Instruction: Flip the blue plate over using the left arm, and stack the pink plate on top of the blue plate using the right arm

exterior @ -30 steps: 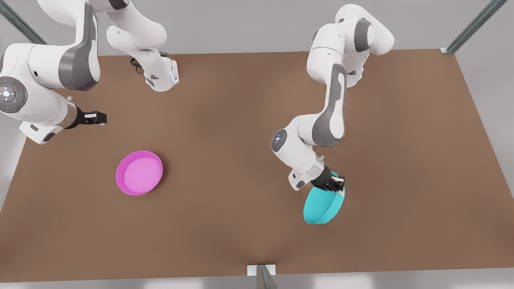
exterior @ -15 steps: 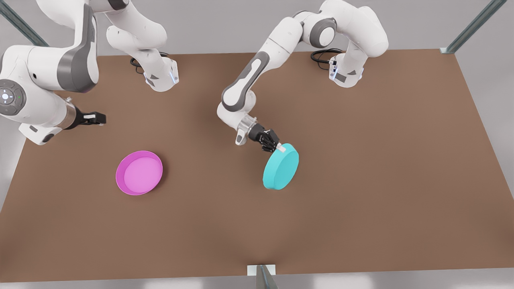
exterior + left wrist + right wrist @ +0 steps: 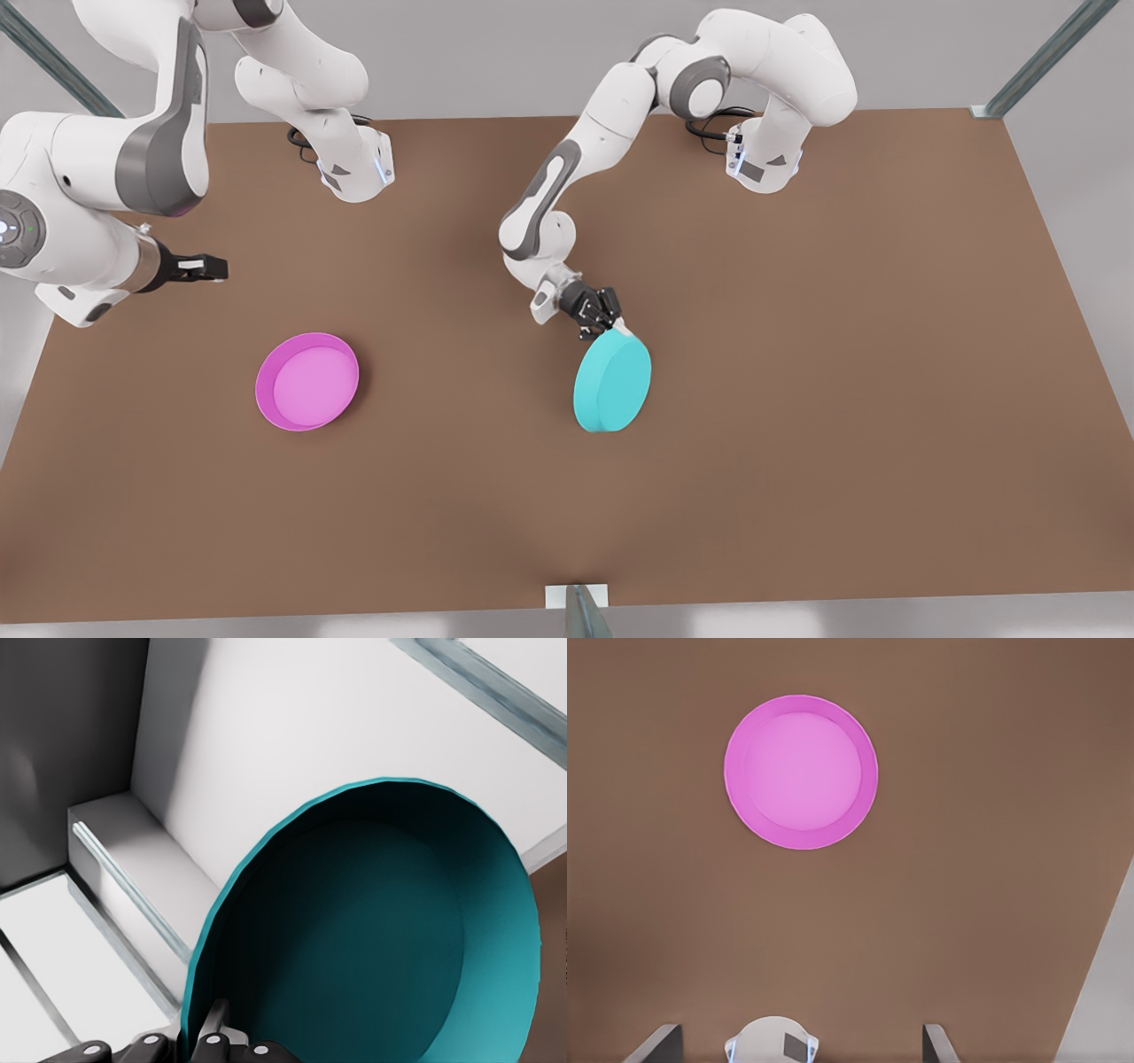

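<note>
Blue plate (image 3: pixel 611 385) tilted, underside showing, in left gripper (image 3: pixel 609 323) | pink plate (image 3: pixel 307 381) empty

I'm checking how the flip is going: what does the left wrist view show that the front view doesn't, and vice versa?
Left wrist view alone: the blue plate's dark hollow inside, rim pinched between the left gripper's fingers. Front view alone: the plate's flat underside facing the camera, the pink plate lying open side up on the table, the right gripper waiting above it. Both share the blue plate, held by its rim.
</note>
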Available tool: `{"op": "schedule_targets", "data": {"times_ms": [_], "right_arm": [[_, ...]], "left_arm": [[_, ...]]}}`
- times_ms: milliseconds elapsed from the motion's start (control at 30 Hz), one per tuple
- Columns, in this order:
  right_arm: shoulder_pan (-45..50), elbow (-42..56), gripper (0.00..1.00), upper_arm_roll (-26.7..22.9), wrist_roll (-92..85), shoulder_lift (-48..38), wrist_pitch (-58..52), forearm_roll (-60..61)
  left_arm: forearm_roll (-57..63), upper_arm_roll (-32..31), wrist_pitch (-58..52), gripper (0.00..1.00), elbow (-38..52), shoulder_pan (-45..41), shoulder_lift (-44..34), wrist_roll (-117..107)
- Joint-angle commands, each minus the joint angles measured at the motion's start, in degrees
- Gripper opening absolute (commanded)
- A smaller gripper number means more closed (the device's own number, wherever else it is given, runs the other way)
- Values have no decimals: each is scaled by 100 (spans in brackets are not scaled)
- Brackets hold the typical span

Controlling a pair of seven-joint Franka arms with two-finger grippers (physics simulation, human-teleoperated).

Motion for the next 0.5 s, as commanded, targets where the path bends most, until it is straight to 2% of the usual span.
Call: {"op": "schedule_targets", "data": {"times_ms": [0, 67, 167, 200, 233, 267, 333, 400, 433, 467], "right_arm": [[5, 2, 100, -1, 1, -6, 1, 4], [5, 2, 100, -1, 1, 3, 1, 4], [5, 2, 100, -1, 1, 3, 1, 4], [5, 2, 100, -1, 1, 3, 1, 4], [5, 2, 100, -1, 1, 12, 9, 4], [5, 2, 100, -1, 1, 12, 9, 4], [5, 2, 100, -1, 1, 12, 9, 4], [5, 2, 100, -1, 1, 12, 9, 13], [-4, -6, 100, -1, 1, 12, 9, 13], [-118, -68, 100, -1, 1, 12, 44, 82]], "left_arm": [[52, 3, -19, 21, 21, -9, 26, -3129], [43, 3, -2, 24, 47, 0, 166, -3120], [26, -5, 16, 42, 223, -9, 280, -3067], [17, -5, 25, 66, 241, 0, 272, -3058], [-9, -14, 42, 76, 337, -9, 315, -3058], [-62, -75, 42, 80, 496, 0, 368, -3058], [-966, -137, 139, 88, 1084, 35, 368, -2646], [-2083, -462, 271, 93, 2068, 88, 368, -2470], [-2751, -506, 455, 99, 2622, 132, 333, -2470], [-3392, -506, 596, 100, 2921, 132, 272, -2496]]}}
